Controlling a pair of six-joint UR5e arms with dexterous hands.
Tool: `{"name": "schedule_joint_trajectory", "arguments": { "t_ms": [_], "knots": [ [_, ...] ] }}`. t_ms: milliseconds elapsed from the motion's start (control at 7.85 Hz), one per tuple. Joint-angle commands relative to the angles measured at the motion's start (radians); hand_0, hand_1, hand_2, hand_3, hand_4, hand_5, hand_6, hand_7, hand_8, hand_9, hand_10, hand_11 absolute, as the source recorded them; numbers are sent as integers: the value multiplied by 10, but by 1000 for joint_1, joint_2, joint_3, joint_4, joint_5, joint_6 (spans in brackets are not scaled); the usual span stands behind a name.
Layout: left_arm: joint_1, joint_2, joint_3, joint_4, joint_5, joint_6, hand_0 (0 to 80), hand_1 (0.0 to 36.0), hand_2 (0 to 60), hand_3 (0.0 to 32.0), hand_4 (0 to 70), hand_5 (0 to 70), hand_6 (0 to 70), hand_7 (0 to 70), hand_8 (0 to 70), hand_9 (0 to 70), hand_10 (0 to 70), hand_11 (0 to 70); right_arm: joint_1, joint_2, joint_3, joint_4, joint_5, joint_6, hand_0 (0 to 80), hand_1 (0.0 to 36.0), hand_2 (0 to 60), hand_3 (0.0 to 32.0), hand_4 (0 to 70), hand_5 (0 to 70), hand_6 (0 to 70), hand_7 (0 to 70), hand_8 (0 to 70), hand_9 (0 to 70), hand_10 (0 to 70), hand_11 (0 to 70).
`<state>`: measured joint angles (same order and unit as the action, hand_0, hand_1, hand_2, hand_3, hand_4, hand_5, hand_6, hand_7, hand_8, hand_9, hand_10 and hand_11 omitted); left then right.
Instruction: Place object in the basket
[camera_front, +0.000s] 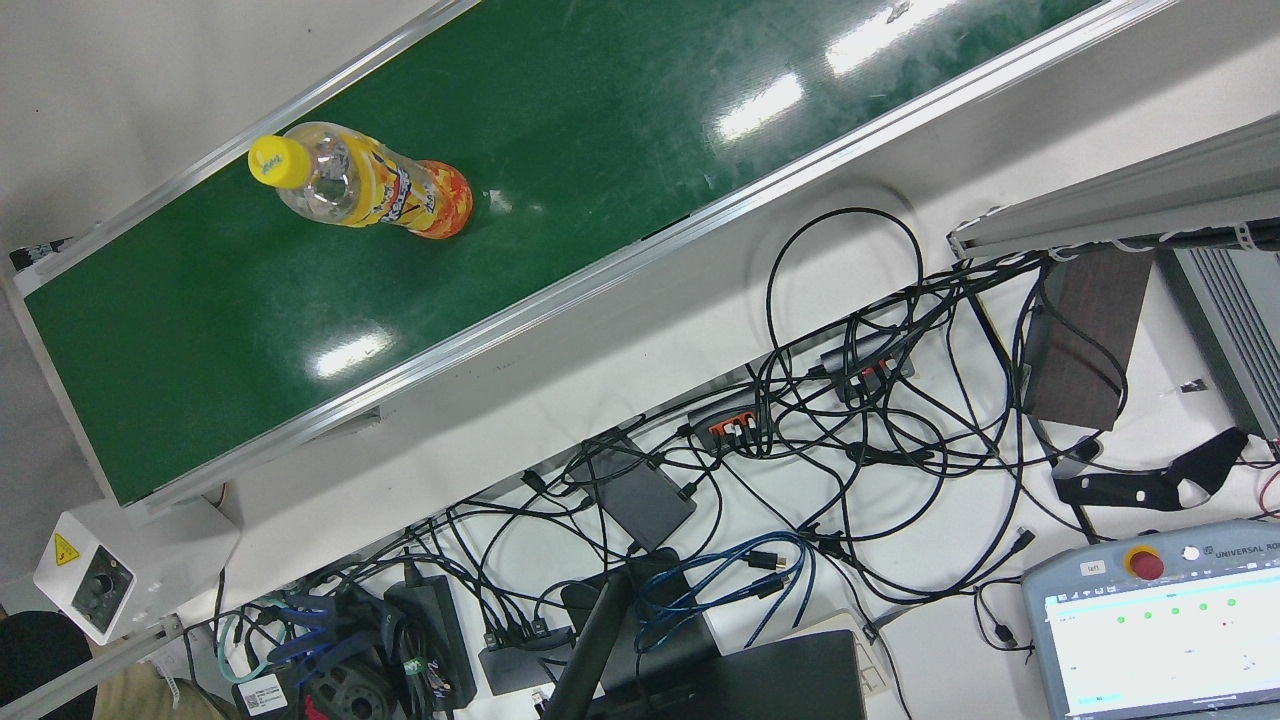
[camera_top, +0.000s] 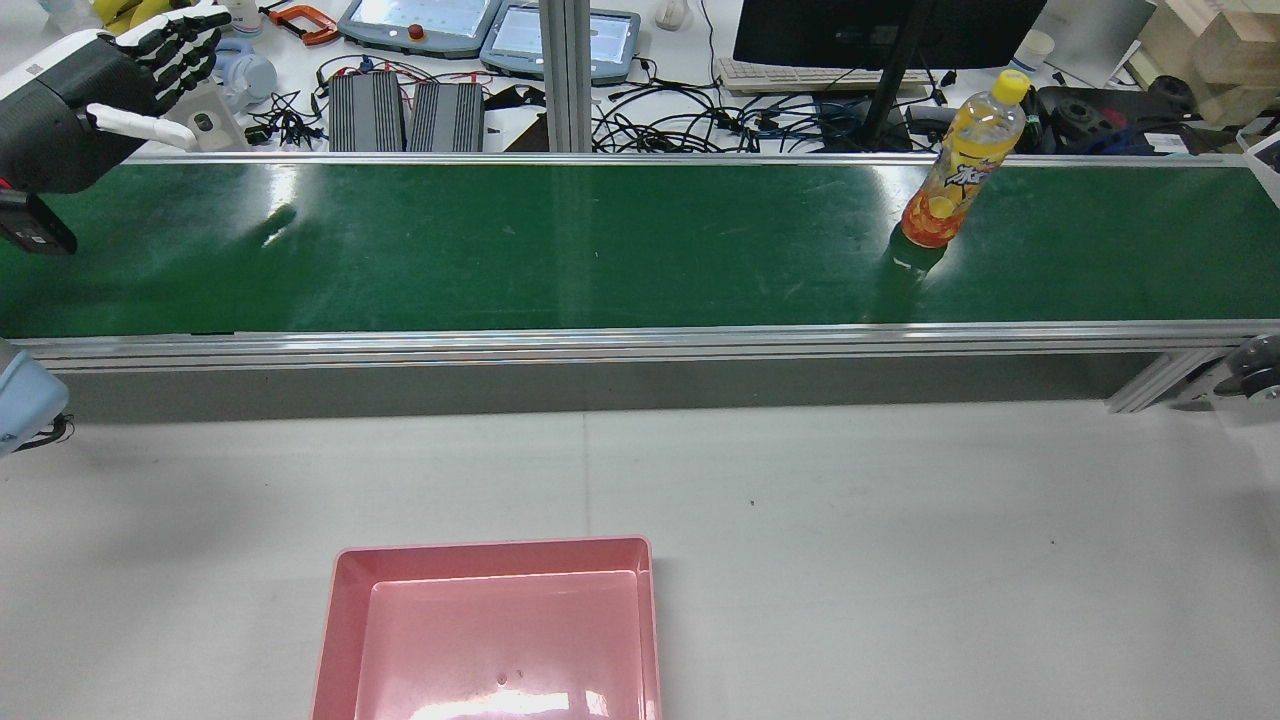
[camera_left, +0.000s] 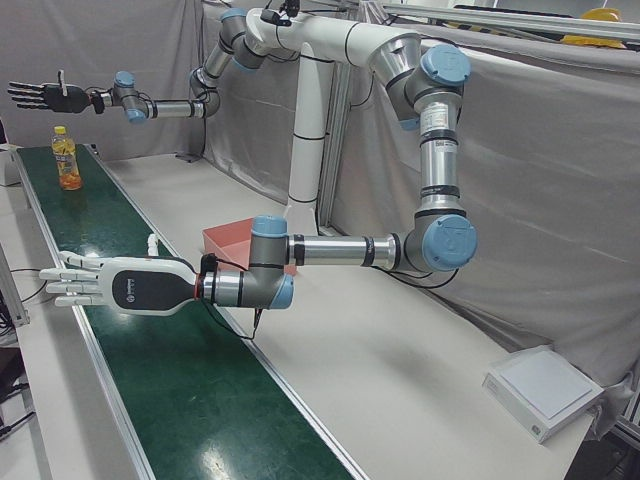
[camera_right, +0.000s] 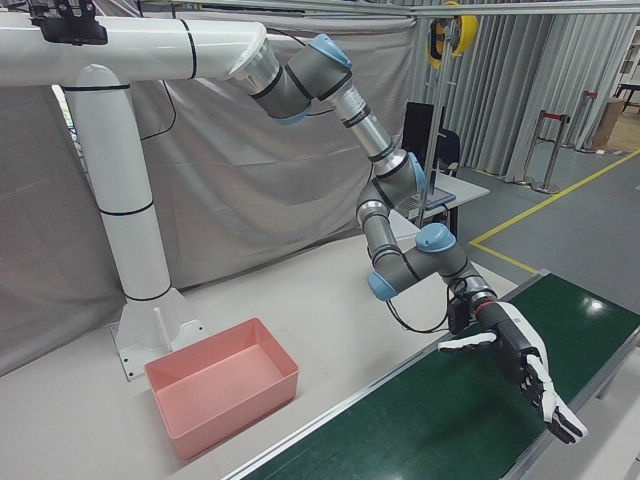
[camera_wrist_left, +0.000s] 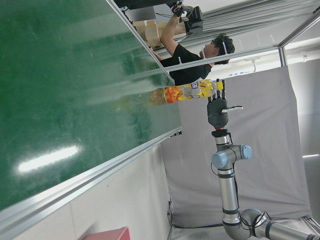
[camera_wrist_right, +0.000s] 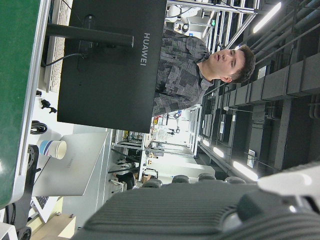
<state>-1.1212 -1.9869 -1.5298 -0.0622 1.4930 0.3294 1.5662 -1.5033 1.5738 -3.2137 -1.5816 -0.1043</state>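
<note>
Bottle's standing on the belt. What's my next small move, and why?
Probably lower the right robot hand toward the bottle. That hand is open and empty, higher than the cap; the bottle stands upright on the belt, far from the left robot hand.

Grey curtain (camera_left: 560, 200) behind white table (camera_top: 900, 520), cable-strewn desk (camera_front: 900, 480), black monitor (camera_wrist_right: 115, 65), yellow floor line (camera_right: 540, 215)

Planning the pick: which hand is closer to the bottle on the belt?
Right. The right hand hangs open in the air some way past the bottle, which stands at one end of the belt; the left hand hovers open over the opposite end.
</note>
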Motion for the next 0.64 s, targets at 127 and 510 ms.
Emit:
{"name": "schedule_joint_trajectory", "arguments": {
  "t_ms": [127,510],
  "knots": [
    [-8,17,-22,-1,0,-9,551,194,0,0,64,188,0,17,28,0,0,0,0,0,0,0,0,0,0,0,0,0,0,0,0,0,0,0,0,0],
    [-16,19,-32,1,0,-10,550,191,0,0,73,198,0,21,30,1,0,0,0,0,0,0,0,0,0,0,0,0,0,0,0,0,0,0,0,0]
  ]
}}
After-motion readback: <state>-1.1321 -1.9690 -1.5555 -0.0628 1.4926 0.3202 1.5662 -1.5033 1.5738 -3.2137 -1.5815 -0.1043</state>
